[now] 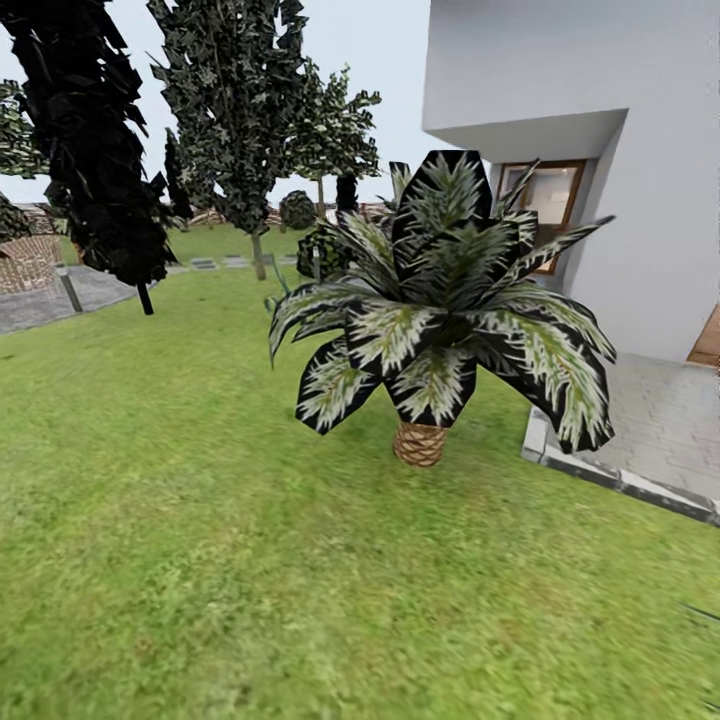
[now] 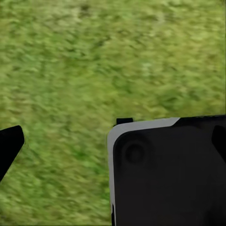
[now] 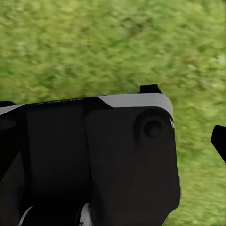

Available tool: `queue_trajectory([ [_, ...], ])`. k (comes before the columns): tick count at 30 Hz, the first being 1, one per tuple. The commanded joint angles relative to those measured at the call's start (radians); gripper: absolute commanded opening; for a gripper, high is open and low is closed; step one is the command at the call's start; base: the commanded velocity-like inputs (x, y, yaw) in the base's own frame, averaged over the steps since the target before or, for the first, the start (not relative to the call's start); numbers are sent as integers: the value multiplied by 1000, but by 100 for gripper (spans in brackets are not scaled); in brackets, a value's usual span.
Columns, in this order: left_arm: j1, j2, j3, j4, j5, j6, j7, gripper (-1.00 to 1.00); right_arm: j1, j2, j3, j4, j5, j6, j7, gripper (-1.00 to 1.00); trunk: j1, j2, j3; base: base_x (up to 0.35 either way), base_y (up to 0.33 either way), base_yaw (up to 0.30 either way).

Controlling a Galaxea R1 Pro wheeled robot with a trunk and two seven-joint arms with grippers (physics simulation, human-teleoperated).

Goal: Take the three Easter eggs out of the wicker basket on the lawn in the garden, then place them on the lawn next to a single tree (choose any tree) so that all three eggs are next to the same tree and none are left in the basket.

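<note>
A wide, flat, bright green lawn point(image 1: 200, 520) is seen across the head view. At its centre a short palm with a scaly tan trunk point(image 1: 420, 443) and dark, white-streaked fronds is rooted in the grass. Just beside it, on the right, a grey paved terrace with a pale stone kerb point(image 1: 640, 440) is laid against a white house wall point(image 1: 640, 200) fitted with a brown-framed window point(image 1: 548, 200). Further back on the left, dark cone-shaped trees on thin stems point(image 1: 110, 150) are planted, with a grey path point(image 1: 50, 295) and a brown woven structure point(image 1: 28, 262) behind them; its exact nature cannot be determined.

In the left wrist view, a black housing with a pale grey edge point(image 2: 165, 174) is shown above blurred grass point(image 2: 94, 56), and a dark tip point(image 2: 9, 143) is seen at the frame edge. In the right wrist view, a similar black housing point(image 3: 103, 160) is shown over grass point(image 3: 113, 42), with a dark tip point(image 3: 219, 139) at the edge. Whether either pincer is apart or together cannot be told.

The position of the eggs and the basket cannot be established from these views.
</note>
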Motion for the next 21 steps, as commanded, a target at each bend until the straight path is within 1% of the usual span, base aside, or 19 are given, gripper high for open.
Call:
queue_trajectory([
  [1,-1,0,-4,1,-1,-3,1,100,0,1,-5,-3,0,6,1,100,1,-2,-2,223,207,-39],
  [8,-1,0,-5,2,0,-3,1,100,0,1,-5,-3,0,6,2,100,1,-2,1,227,185,-73],
  [18,-1,0,-5,2,-1,-2,1,100,0,2,-4,-3,0,5,2,100,1,-2,11,230,157,-186],
  [21,-1,0,-5,2,-2,-2,1,100,0,2,-4,-3,0,5,2,100,1,-2,15,159,114,-205],
])
